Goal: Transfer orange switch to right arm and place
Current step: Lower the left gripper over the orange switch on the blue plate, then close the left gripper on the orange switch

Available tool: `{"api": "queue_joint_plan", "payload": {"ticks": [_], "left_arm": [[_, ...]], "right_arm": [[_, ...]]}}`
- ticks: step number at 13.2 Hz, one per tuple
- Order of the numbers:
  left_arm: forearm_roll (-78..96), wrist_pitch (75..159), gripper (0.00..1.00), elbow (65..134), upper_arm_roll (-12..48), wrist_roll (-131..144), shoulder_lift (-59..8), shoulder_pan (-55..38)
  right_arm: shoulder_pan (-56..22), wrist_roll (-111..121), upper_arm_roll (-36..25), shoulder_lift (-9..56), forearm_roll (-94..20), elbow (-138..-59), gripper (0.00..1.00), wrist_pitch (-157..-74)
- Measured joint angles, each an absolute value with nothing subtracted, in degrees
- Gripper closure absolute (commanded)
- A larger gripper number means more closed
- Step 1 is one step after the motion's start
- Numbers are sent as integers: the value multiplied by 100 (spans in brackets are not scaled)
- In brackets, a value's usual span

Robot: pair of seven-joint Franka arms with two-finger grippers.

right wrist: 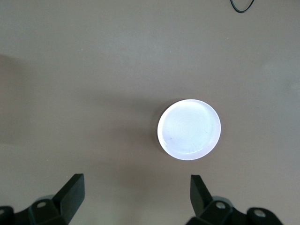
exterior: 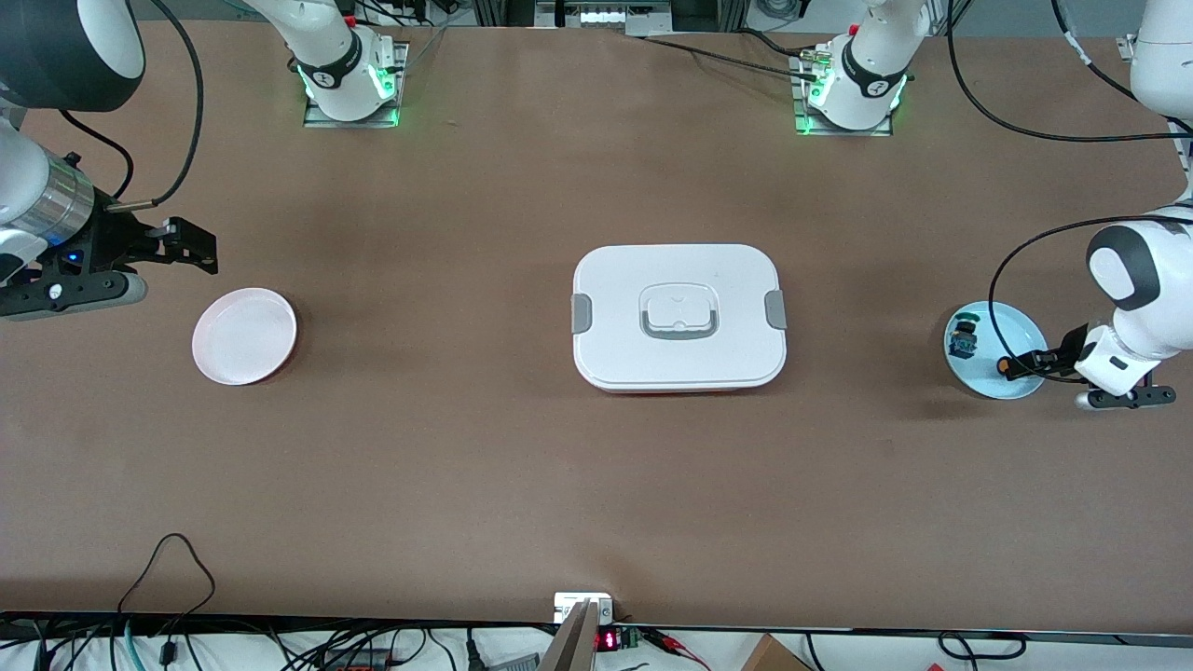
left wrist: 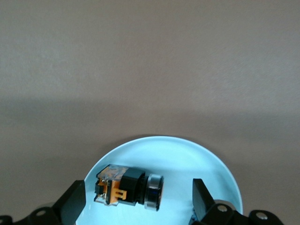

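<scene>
switch (left wrist: 129, 186), black body, orange tabs

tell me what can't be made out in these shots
- Orange switch: in the front view, too small to read beside the left gripper over the blue plate.
- Blue-and-green part: tiny in front view, cut off in left wrist view.
- Right gripper: its arm runs off the front view's edge, near the white plate.

Right claw (right wrist: 133, 194) open over table (right wrist: 84, 70); white dish (right wrist: 189, 130), seemingly empty.
</scene>
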State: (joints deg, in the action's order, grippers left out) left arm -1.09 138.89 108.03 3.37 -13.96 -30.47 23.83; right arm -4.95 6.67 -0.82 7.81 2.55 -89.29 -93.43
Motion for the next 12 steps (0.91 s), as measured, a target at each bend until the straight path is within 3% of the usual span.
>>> {"api": "queue_joint_plan", "payload": {"ticks": [4,8,12], "left_arm": [[-71,14113,0,10808,375,-1427,-3312,2554],[95,14140,11,10809,395,-1457,-3372,2572],[96,14128,16,10811,400,-1468,-3456,2616]], "right_arm": [[-495,667,-82,781,255,-8929,0,-9344],[-495,667,-82,781,256,-8929,0,-9344],[-495,667,-82,781,256,-8929,0,-9345]]}}
